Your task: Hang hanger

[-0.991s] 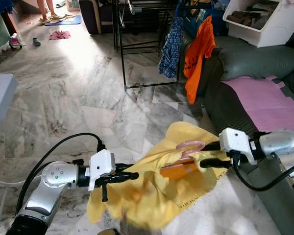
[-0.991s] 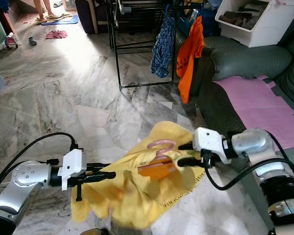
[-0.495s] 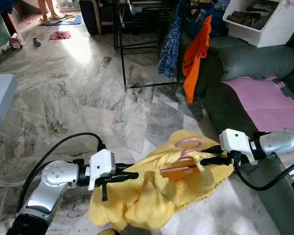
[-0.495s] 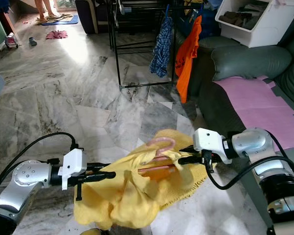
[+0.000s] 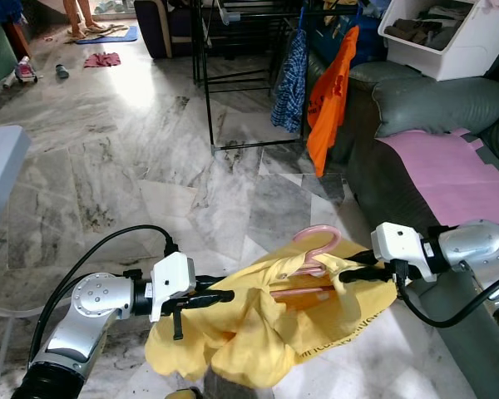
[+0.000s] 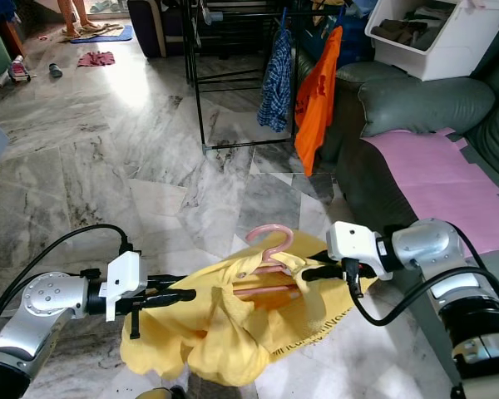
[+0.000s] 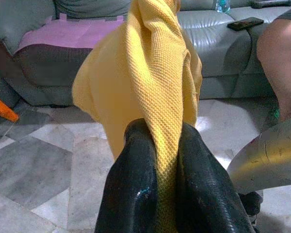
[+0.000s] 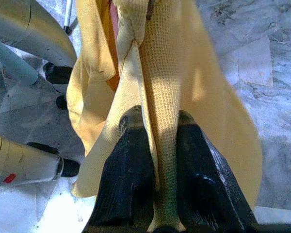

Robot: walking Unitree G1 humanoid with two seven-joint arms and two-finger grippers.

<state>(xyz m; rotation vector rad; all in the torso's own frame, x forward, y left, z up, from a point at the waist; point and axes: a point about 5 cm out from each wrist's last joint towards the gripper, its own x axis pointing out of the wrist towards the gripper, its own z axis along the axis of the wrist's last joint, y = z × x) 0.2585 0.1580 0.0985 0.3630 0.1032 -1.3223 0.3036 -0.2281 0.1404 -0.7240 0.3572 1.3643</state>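
One yellow garment (image 5: 266, 320) hangs in the air low over the marble floor (image 5: 108, 166), stretched between the robot's two arms, with one pink hanger (image 5: 309, 259) threaded into it so that the hook stands up above the cloth and the bar shows through the neck opening. A line of dark print runs along the garment's right hem, too small to read. The left tool (image 5: 223, 296) is pinched together on the garment's left edge; in the left wrist view its two black fingers (image 7: 136, 194) squeeze a fold of yellow waffle-knit cloth between them. The right tool (image 5: 349, 268) is likewise clamped on the cloth at the right side just beside the hanger, and the right wrist view shows its fingers (image 8: 131, 165) gripping a narrow band of the same fabric. To the right lies a grey sofa (image 5: 437, 104) with a pink cover (image 5: 449, 170) spread on its seat. Farther off stands a black drying rack (image 5: 212, 75) carrying two hung pieces: a blue checked shirt (image 5: 289, 79) and an orange shirt (image 5: 331, 100) whose dark lettering is not legible. A white plastic bin (image 5: 453, 37) rests on the sofa's far end. At the far left on the floor are a red cloth (image 5: 102, 59), a blue mat (image 5: 108, 35) and a person's bare legs (image 5: 79, 12).
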